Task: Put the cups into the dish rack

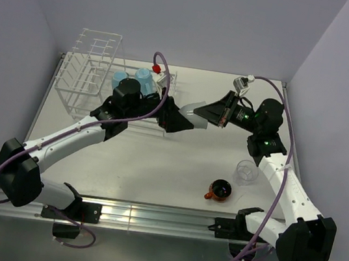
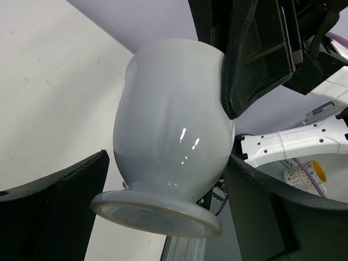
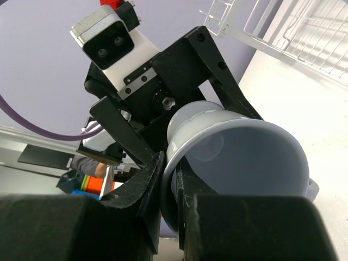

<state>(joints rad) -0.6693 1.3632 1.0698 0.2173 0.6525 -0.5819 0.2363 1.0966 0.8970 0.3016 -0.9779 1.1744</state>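
A white table (image 1: 157, 161) stands with pale purple walls (image 1: 198, 16) behind it and at both its sides, and a metal rail (image 1: 161, 220) runs along its near edge.

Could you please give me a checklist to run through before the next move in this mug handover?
1. The right tool pinches the pale grey-blue mug by its rim: ok.
2. The left tool straddles the mug's body: ok.
3. The left tool is closed on the mug: not ok. It is open, with a gap showing at one finger.
4. There is a free slot in the dish rack beside the two light blue mugs: cannot tell, because the left arm hides it.
5. The glass tumbler and orange-red cup stand away from the handover: ok.
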